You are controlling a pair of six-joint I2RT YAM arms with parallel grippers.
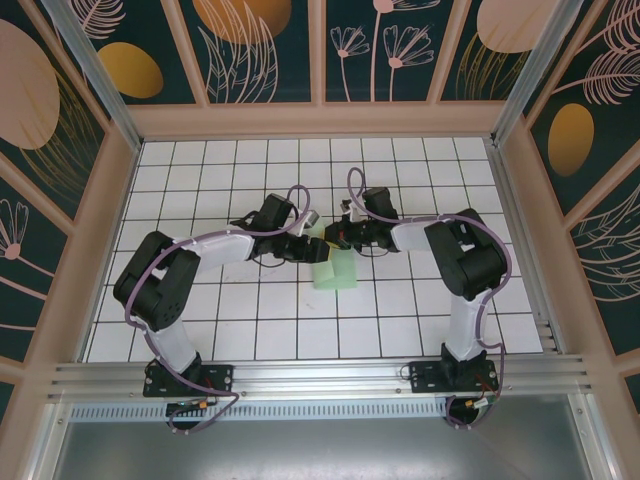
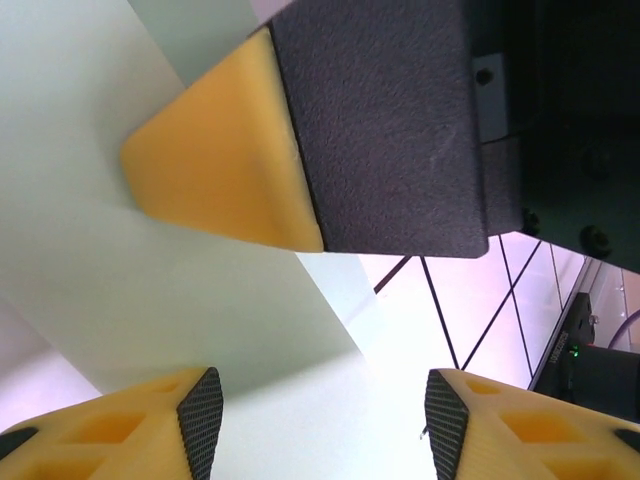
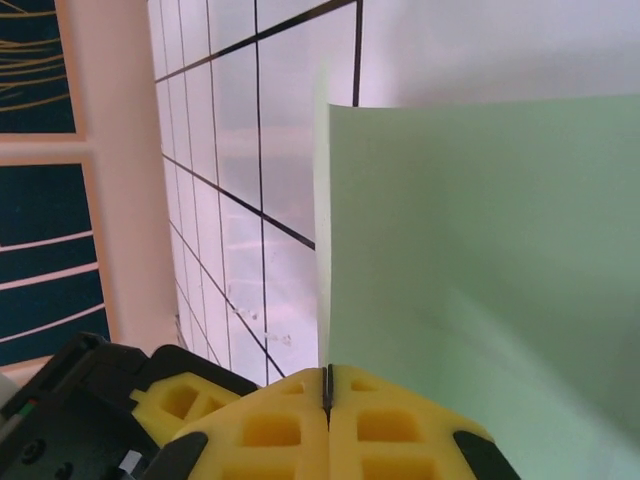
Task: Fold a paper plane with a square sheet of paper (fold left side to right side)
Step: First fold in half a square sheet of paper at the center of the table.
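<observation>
Lying lengthwise near-to-far, green paper (image 1: 338, 272); right gripper (image 3: 328, 385) clamped on it, left gripper (image 2: 322, 410) apart.

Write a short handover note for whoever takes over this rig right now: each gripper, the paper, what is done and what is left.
Left gripper: open, holding nothing, poised close over the square sheet of paper.
Right gripper: shut on one edge of the sheet.
Paper: on the gridded table between the two arms, one part raised and curving, not lying flat.
Done: one edge is gripped and lifted. I cannot tell if any crease exists.
Left: carry that edge across, press the crease, then make the later folds. There is no plane shape yet.
</observation>
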